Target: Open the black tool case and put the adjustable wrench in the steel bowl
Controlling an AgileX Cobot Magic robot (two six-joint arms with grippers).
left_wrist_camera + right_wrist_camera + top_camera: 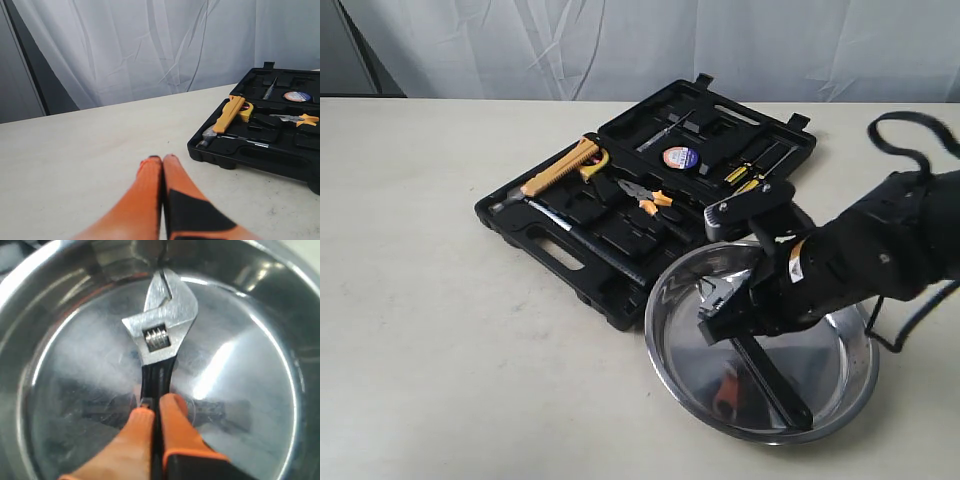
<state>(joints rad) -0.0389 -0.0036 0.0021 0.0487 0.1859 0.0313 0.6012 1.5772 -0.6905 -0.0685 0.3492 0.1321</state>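
On the left, the left gripper hovers over bare table with its orange fingers pressed together on nothing, well apart from the flat black moulded-plastic tool case. The case lies open at centre, its lid folded away to the far right, with the yellow-handled hammer and orange-handled pliers in their slots. Just right and nearer sits the wide shiny steel bowl, its far-left rim touching or overlapping the case. Inside the bowl, the right gripper is closed on nothing above the black-handled, silver-headed adjustable wrench just behind its head.

The opening is done and the wrench is in the bowl; what seems left is to lift clear. Only the left wrist view shows the left gripper. The right wrist view shows the thumbscrew and the empty closed fingers closely; the exterior view alone shows the handle running toward the near rim. Whether the wrench rests on the steel, I cannot tell
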